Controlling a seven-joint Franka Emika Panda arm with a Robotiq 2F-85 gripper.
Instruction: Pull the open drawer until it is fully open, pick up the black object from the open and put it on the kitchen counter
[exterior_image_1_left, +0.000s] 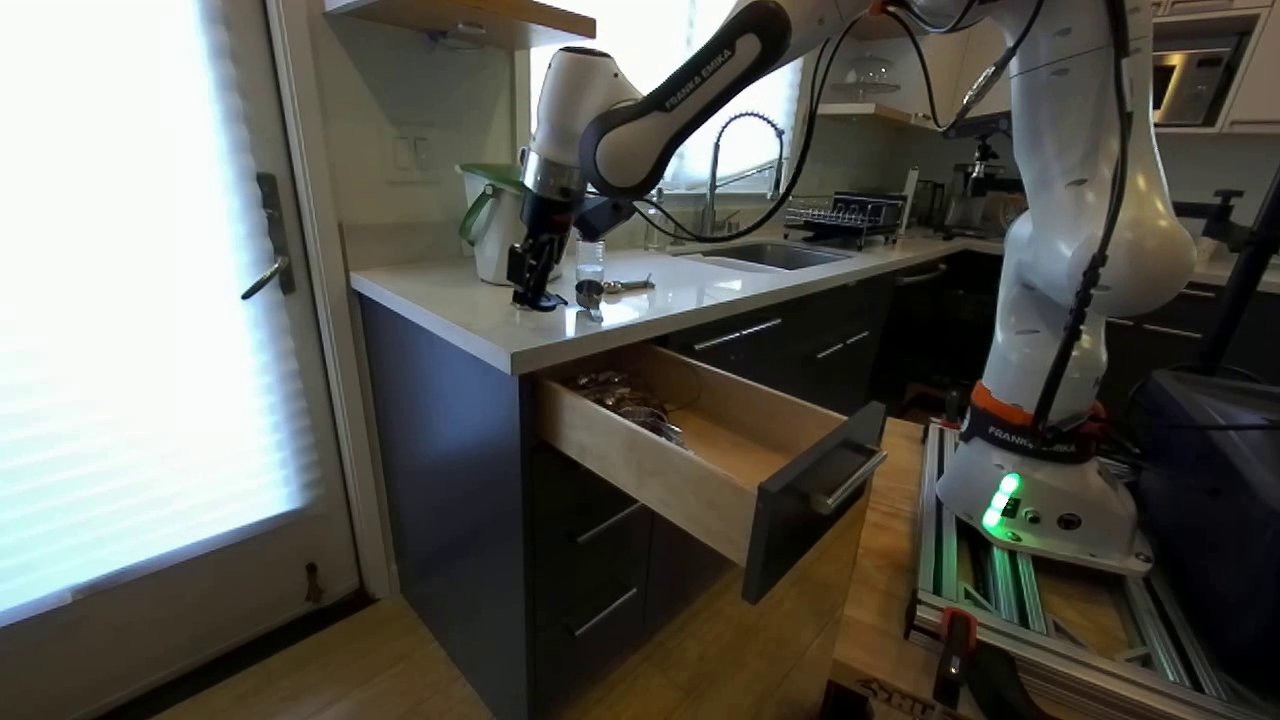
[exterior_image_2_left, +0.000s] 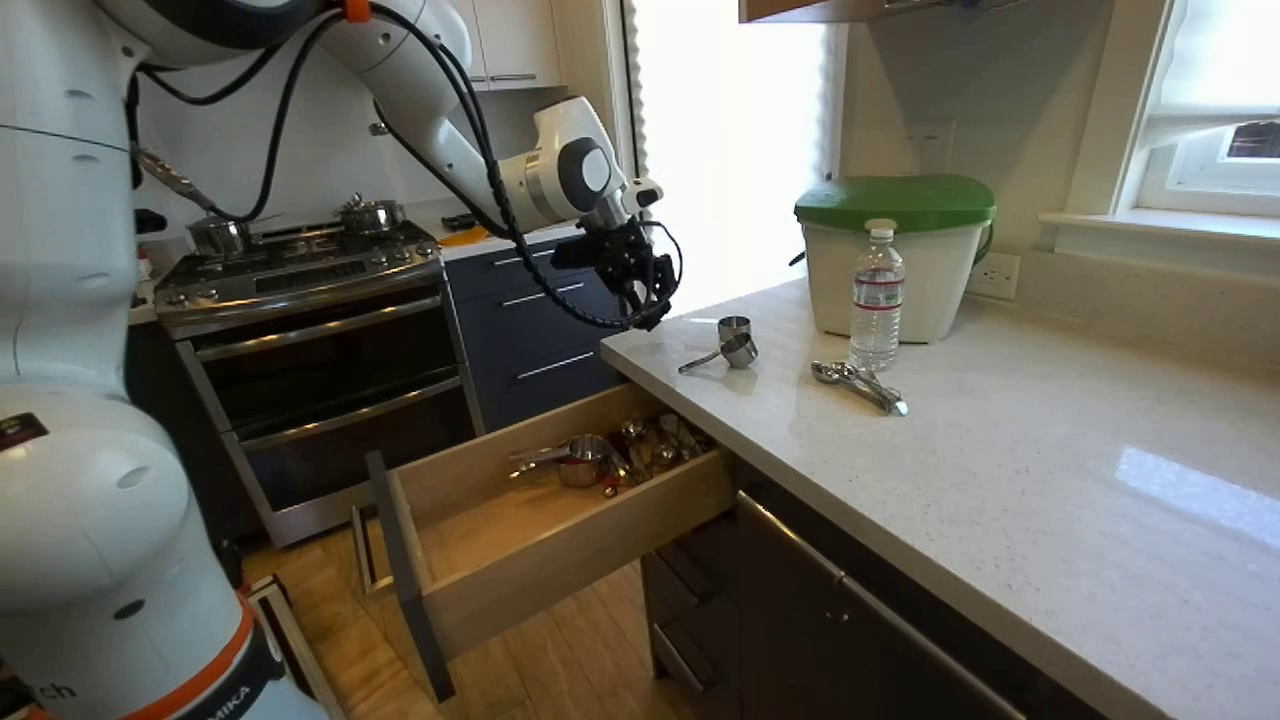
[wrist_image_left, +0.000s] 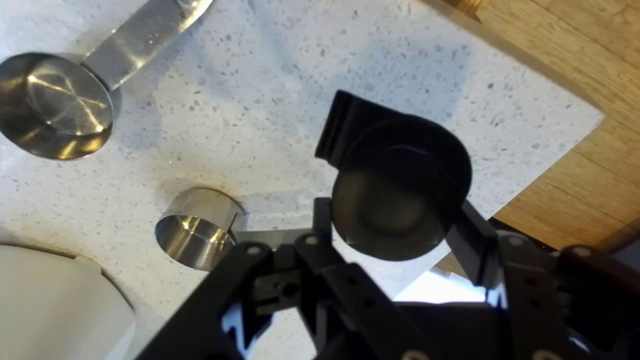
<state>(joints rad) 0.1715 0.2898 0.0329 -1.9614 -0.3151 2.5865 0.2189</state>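
"Where's the black object (wrist_image_left: 402, 145)?"

"In the claw (wrist_image_left: 392, 216), which is clamped on it from both sides, near the corner of the table (exterior_image_2_left: 1000, 480) beside the drawer (exterior_image_2_left: 600, 545). I can't tell whether it touches the top."

"And that drawer?"

"Pulled out beneath the table's long edge, with metal utensils (exterior_image_2_left: 662, 455) toward its inner end."

"Anything by the claw?"

"Two metal cups (exterior_image_2_left: 739, 350), farther in from the corner, and a green-lidded bin (exterior_image_2_left: 932, 285) toward the back edge."

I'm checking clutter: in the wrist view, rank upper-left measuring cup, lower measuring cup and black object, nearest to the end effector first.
1. Black object, in the end effector.
2. Lower measuring cup, picture left.
3. Upper-left measuring cup, at the picture's edge.
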